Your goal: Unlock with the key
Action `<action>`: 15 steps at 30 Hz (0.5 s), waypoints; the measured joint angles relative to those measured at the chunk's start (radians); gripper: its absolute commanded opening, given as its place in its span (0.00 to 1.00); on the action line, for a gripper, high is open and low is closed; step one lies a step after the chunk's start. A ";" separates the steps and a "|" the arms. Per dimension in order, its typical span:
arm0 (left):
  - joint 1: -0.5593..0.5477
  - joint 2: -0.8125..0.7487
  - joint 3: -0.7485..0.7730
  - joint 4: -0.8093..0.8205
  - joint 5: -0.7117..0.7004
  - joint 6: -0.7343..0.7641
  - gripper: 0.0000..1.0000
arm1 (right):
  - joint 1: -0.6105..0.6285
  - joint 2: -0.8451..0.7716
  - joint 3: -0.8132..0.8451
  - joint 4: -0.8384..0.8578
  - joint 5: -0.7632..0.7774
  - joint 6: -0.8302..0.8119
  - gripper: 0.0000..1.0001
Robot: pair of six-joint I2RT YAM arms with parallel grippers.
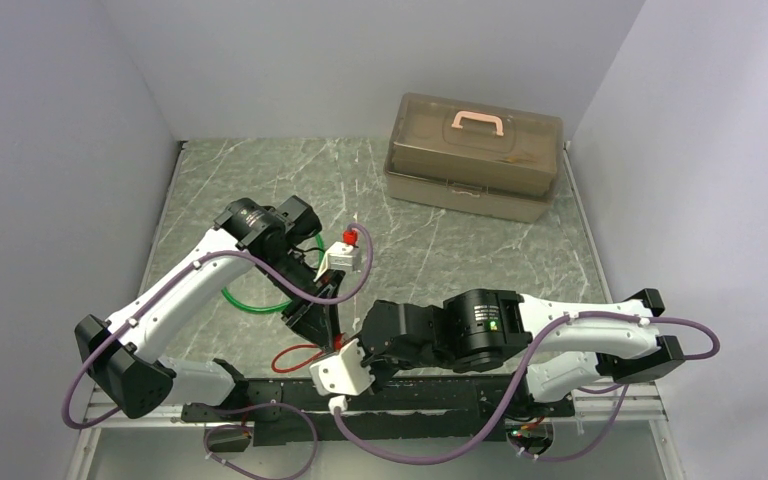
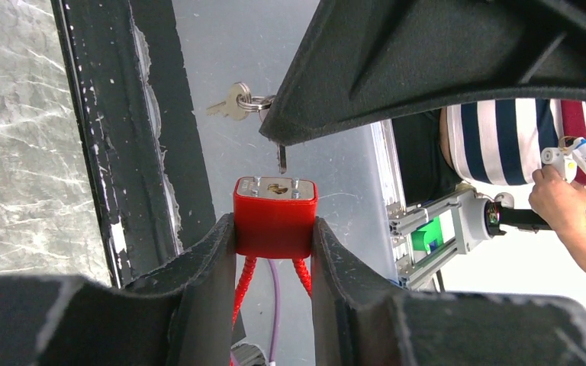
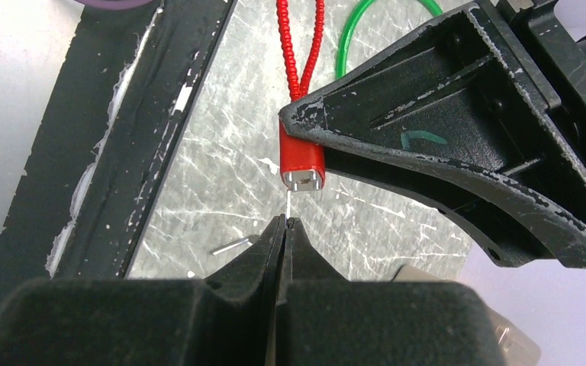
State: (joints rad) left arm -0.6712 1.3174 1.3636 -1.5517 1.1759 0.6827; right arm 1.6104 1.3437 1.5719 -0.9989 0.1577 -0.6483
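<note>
Black rail (image 1: 420, 395) fronts scratched marbled tabletop (image 1: 430, 250) between white walls (image 1: 60, 150).

Seemingly slim gap between key (image 2: 281, 157) and padlock (image 2: 275, 221)

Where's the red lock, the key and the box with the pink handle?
red lock (image 2: 275, 221), left wrist view, middle of its body.
key (image 2: 281, 158), left wrist view, its blade, just above the lock.
box (image 1: 520, 140), top view, on its lid.
</note>
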 measured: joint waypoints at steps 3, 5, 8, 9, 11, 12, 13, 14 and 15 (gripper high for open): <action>-0.003 0.000 0.000 0.003 -0.005 -0.012 0.00 | 0.000 0.008 0.000 0.004 0.004 0.000 0.00; -0.005 -0.002 0.000 0.007 -0.009 -0.018 0.00 | 0.001 0.012 0.000 0.005 0.010 0.000 0.00; -0.006 -0.010 0.000 0.014 -0.021 -0.026 0.00 | 0.001 0.019 0.000 0.005 0.018 0.000 0.00; -0.006 -0.013 0.000 0.016 -0.024 -0.027 0.00 | 0.001 0.021 0.000 0.006 0.019 0.001 0.00; -0.006 -0.018 0.000 0.021 -0.028 -0.033 0.00 | 0.001 0.022 0.002 0.005 0.019 0.001 0.00; -0.006 -0.019 0.000 0.022 -0.029 -0.036 0.00 | 0.001 0.023 0.004 0.005 0.020 0.001 0.00; -0.006 -0.021 0.000 0.023 -0.031 -0.039 0.00 | 0.001 0.024 0.006 0.006 0.021 0.001 0.00; -0.006 -0.023 0.000 0.024 -0.031 -0.041 0.00 | 0.001 0.025 0.008 0.006 0.021 0.001 0.00; -0.006 -0.023 0.000 0.025 -0.032 -0.042 0.00 | 0.001 0.026 0.011 0.006 0.022 0.001 0.00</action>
State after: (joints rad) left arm -0.6777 1.2942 1.3636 -1.5269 1.1442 0.6411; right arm 1.6112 1.3697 1.5833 -0.9932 0.1795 -0.6476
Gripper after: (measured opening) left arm 0.363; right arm 0.008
